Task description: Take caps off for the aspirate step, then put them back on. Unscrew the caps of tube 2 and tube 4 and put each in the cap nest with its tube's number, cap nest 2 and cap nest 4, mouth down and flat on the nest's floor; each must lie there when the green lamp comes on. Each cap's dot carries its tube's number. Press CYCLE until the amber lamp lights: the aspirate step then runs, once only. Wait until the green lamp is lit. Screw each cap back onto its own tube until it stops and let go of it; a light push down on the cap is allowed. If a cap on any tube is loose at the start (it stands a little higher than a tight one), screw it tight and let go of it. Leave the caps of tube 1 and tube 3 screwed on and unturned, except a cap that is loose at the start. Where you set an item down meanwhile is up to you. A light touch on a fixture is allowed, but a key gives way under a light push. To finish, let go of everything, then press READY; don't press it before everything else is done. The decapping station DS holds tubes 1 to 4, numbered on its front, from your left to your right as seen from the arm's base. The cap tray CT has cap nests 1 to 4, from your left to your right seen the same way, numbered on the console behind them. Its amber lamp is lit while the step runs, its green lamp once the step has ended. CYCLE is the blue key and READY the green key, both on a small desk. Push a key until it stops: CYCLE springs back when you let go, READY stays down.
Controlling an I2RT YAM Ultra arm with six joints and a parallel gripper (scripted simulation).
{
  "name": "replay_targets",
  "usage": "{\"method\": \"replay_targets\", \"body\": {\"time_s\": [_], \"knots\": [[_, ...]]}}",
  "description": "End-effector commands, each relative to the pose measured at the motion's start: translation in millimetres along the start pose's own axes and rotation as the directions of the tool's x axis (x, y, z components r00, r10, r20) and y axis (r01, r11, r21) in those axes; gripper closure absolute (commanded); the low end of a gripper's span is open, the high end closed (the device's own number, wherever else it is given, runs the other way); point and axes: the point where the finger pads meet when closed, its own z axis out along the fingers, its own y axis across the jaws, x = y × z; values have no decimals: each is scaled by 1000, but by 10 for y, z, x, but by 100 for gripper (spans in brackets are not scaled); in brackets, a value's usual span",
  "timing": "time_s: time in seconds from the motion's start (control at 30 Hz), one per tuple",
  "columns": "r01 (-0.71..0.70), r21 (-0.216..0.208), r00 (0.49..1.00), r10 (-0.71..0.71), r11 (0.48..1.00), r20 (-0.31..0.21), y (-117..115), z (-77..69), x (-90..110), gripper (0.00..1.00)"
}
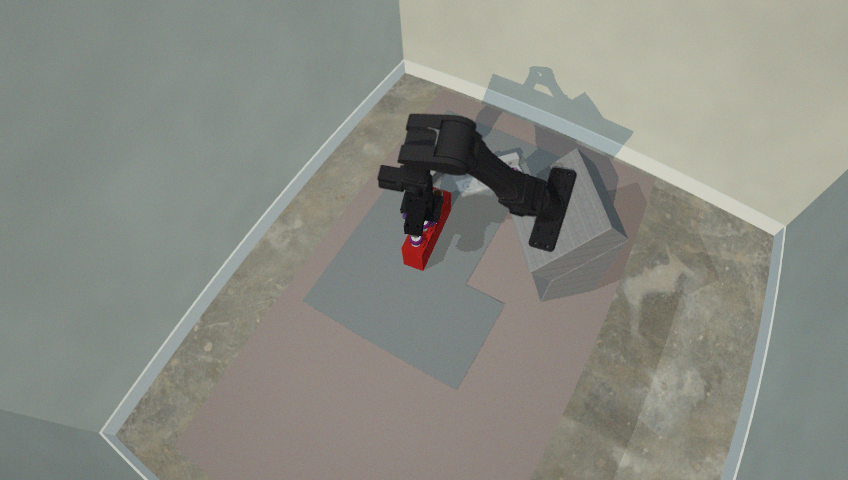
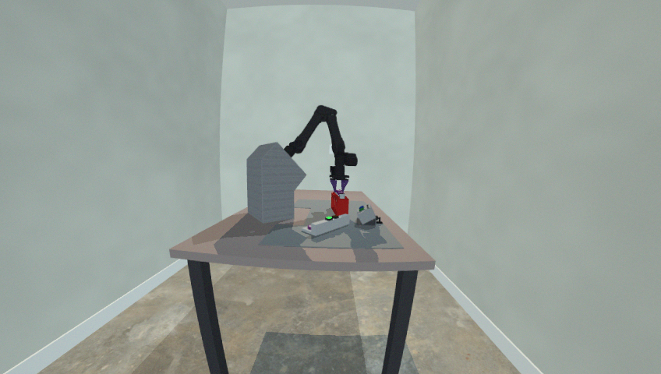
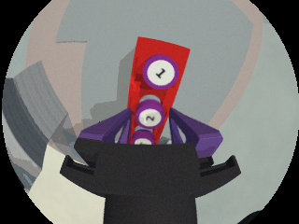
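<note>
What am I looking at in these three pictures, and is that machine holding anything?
It is one black robot arm mounted on a grey block, working at a table. One picture looks down from above, one looks at the table from the front, and the round one comes from a camera on the arm's wrist.

On the table stands a red holder with purple-capped tubes; caps 1 and 2 show their numbers. Nearby lie a grey tray with a lit green lamp and a small key desk.

The gripper hangs over the holder, fingers half apart, apparently gripping nothing.
</note>
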Motion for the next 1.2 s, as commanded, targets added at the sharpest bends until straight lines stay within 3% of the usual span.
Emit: {"method": "replay_targets", "body": {"time_s": [0.0, 0.17, 0.2, 0.67, 0.87, 0.93, 1.17], "knots": [[130, 8, 992, -130, 991, -2, -20, -18, 8, 51], [130, 8, 992, -130, 991, -2, -16, -16, 10, 51], [130, 8, 992, -130, 991, -2, -16, -16, 10, 100], [130, 8, 992, -130, 991, -2, -17, -16, 10, 100], [-169, 9, 986, 169, 986, 0, -17, -14, 10, 100], [-169, 9, 986, 169, 986, 0, -17, -14, 10, 100], [-497, 8, 868, 497, 868, 3, -17, -12, 11, 100]]}}
